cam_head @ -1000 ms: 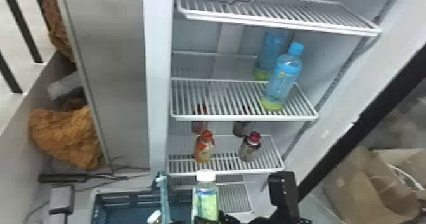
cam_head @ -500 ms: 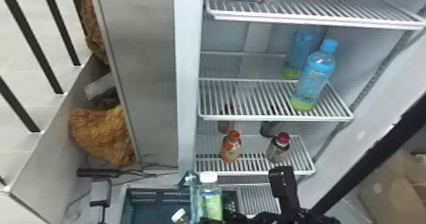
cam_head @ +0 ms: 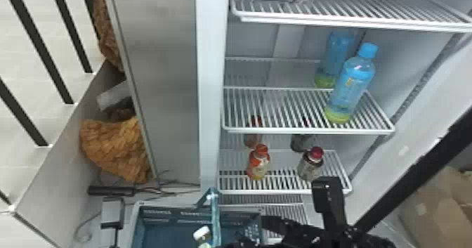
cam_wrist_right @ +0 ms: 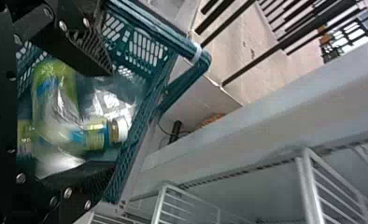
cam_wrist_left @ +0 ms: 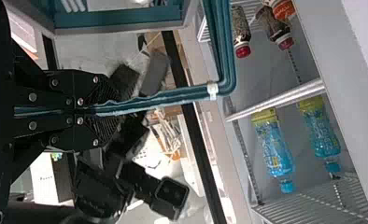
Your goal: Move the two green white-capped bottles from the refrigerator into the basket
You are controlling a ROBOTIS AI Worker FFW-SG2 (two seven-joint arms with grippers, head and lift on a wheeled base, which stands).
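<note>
At far left, in the basket [cam_head: 168, 214], find one white-capped green bottle [cam_head: 202, 233] lying loose. Next, notice the left fingers [cam_wrist_left: 63, 87] pressed together on the basket's handle [cam_wrist_left: 173, 96], probably to steady it. Farther right, in the right wrist view, see the other green bottle [cam_wrist_right: 56, 88], blurred, inside the basket between the right fingers [cam_wrist_right: 86, 42], spread wide apart; cannot tell about any contact. Likely just at the release, with the task all but done. Judge both as full drinks: fairly heavy for the size, thin-walled plastic, giving under a squeeze, slippery if damp, hardly fragile. If regrasping, take hold round the middle of the body, not by the small cap. Back away straight, clear of handle and bottles. At far right, leave the blue bottles [cam_head: 351, 85] and red-capped bottle [cam_head: 310, 164] on the shelves.
</note>
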